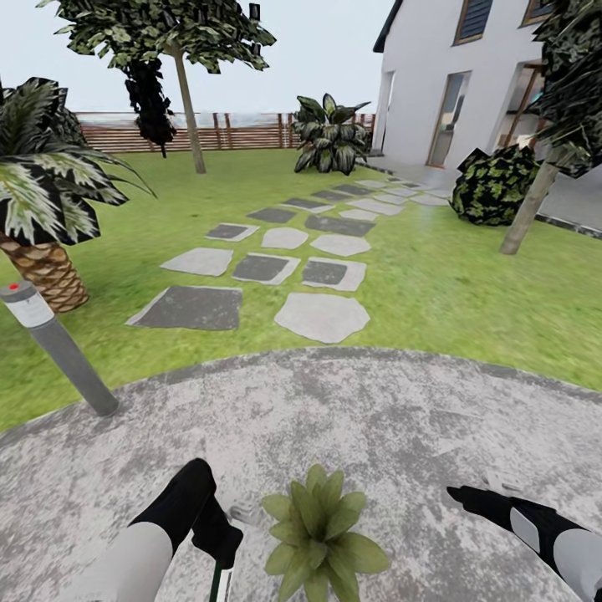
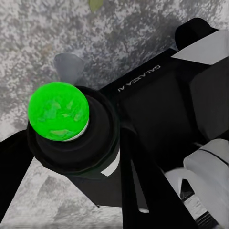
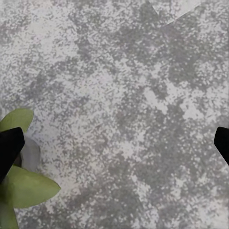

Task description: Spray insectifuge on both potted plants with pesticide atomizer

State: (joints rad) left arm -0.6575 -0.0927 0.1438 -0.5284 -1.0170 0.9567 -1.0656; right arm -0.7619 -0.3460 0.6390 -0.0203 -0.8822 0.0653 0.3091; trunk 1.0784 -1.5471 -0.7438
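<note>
One potted plant [image 1: 322, 535], a low rosette of pointed green leaves, stands on the mottled-grey patio [image 1: 334, 418] at the near edge of the head view, between my two arms. My left gripper [image 1: 219, 535] hangs just left of it, shut on the pesticide atomizer [image 1: 219, 581]. The bottle's slim green body pokes out below the fingers. In the left wrist view a round bright-green end [image 2: 58, 112] sits inside black gripper parts. My right gripper [image 1: 468, 495] is open to the plant's right. Its black fingertips [image 3: 9, 150] frame bare paving beside the leaves [image 3: 21, 186].
A grey bollard lamp [image 1: 58, 347] leans at the patio's left rim, with a palm [image 1: 46, 259] behind it. Stepping stones [image 1: 322, 316] cross the lawn toward a white house [image 1: 468, 84]. A bush [image 1: 493, 186] and a tree trunk [image 1: 527, 209] stand right; a fence [image 1: 242, 132] lies far back.
</note>
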